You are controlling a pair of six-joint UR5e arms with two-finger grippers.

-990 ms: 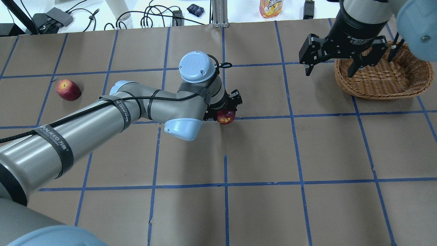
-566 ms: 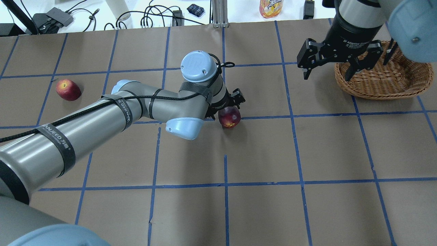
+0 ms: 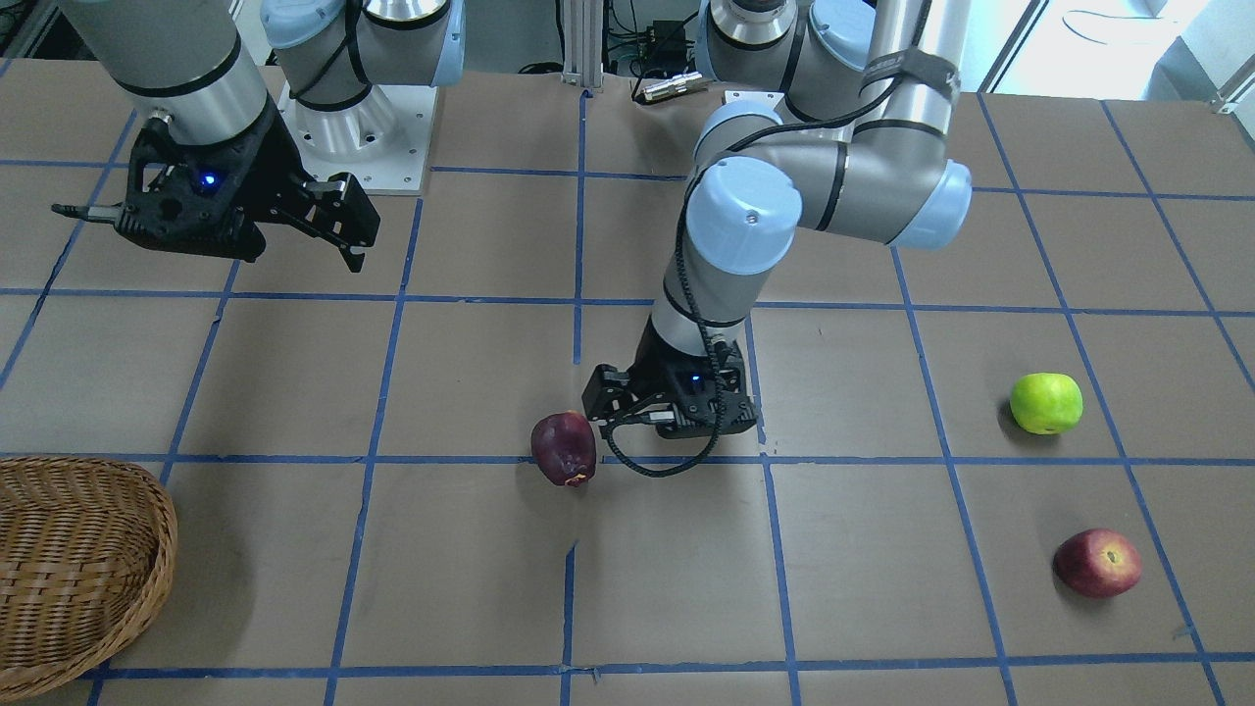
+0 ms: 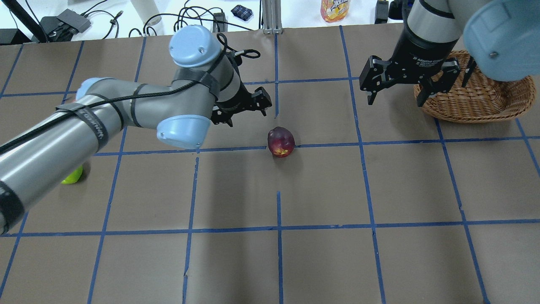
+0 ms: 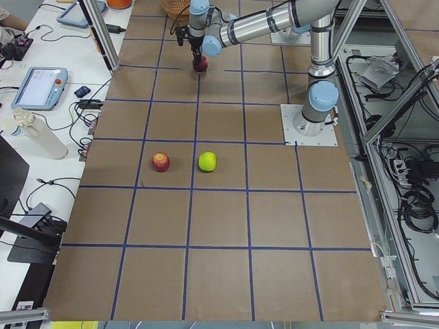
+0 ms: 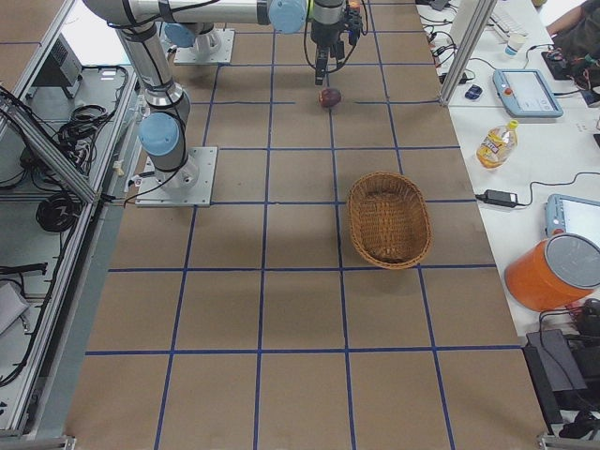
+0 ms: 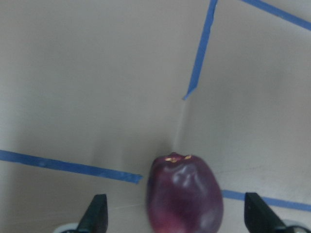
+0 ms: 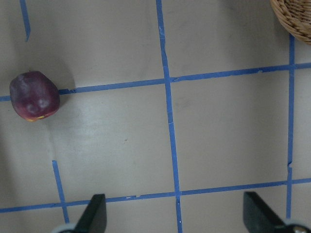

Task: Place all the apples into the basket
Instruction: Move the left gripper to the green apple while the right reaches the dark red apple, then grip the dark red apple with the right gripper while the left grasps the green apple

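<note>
- The left pincer (image 4: pixel 244 110) stood open and empty just beside the dark maroon-purple apple (image 4: pixel 281 142), seemingly not touching it.
- That apple lay on a blue tape line of the brown paper tabletop (image 4: pixel 337 190).
- The right pincer (image 4: pixel 395 98) hung open and empty near the light-brown woven wicker basket (image 4: pixel 476 107).
- The bright yellow-green apple (image 3: pixel 1046 402) and the red flecked apple (image 3: pixel 1096 563) lay far from the basket.

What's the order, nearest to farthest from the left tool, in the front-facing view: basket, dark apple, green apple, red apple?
From the left tool:
1. dark apple, right beside it on the view's left.
2. green apple, far off to the view's right.
3. red apple, view's right, nearer the camera.
4. basket, lower-left corner, partly cut off.
</note>
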